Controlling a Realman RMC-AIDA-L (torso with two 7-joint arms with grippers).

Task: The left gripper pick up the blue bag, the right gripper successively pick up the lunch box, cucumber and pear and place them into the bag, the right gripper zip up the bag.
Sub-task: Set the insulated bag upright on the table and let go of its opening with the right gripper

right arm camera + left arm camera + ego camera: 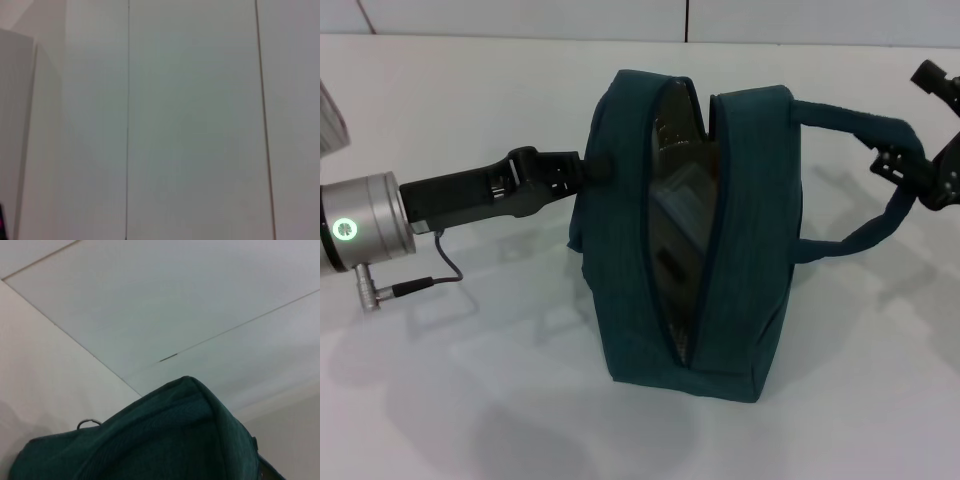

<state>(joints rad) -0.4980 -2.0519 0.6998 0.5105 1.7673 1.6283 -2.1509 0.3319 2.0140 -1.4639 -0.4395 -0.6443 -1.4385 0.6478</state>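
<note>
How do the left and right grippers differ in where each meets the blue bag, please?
The left gripper reaches in from the robot's left and meets the blue bag at its upper side wall; the right gripper is at the far right, at the bag's handle strap. The left arm lies nearly level, while the right shows only partly. Both are black.

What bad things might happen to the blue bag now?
The left gripper holds the blue bag only at one side, so it might slip and topple. The zipper opening is still gaping, so things inside could spill. The right gripper sits in the handle strap and might tug the bag sideways.
</note>
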